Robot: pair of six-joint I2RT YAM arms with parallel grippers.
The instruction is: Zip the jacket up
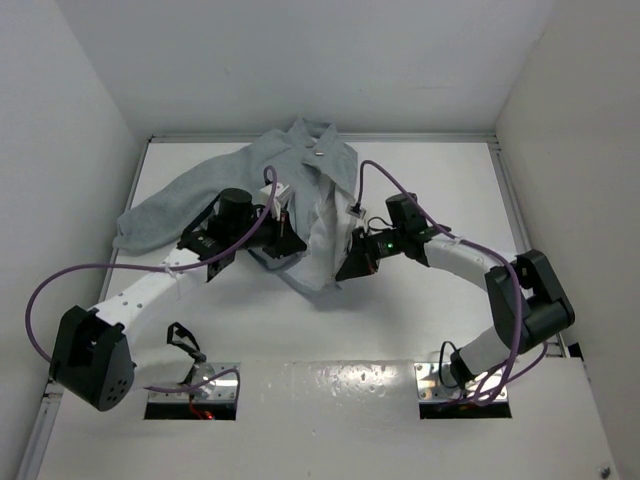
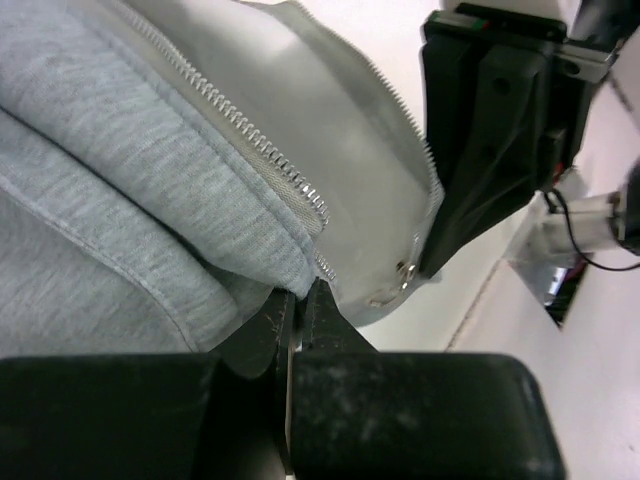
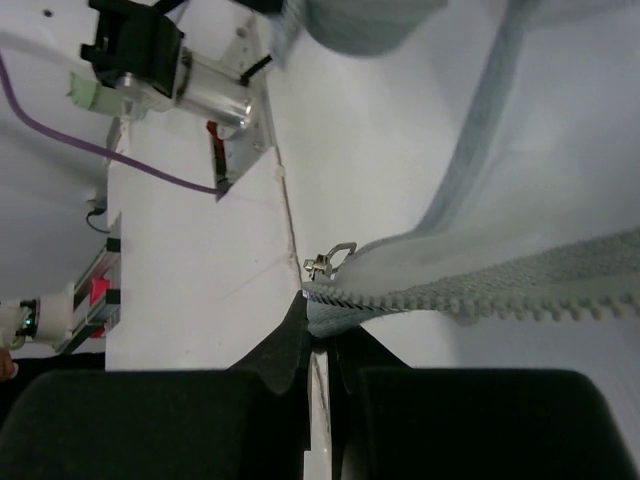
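The jacket (image 1: 300,165) is fully unzipped atm. Left gripper (image 2: 298,303) is clamped on one bottom zip edge, right gripper (image 3: 318,322) on the other w/ the slider (image 3: 330,260) just past its tips. Joining the ends + pulling up all left imo.

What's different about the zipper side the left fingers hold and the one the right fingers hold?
The left side has bare teeth on thick grey cloth; the right side carries the metal slider. The left side shows its grey outside; the right side shows pale lining. Both are pinched at the end, by the shut left fingers and right fingers.
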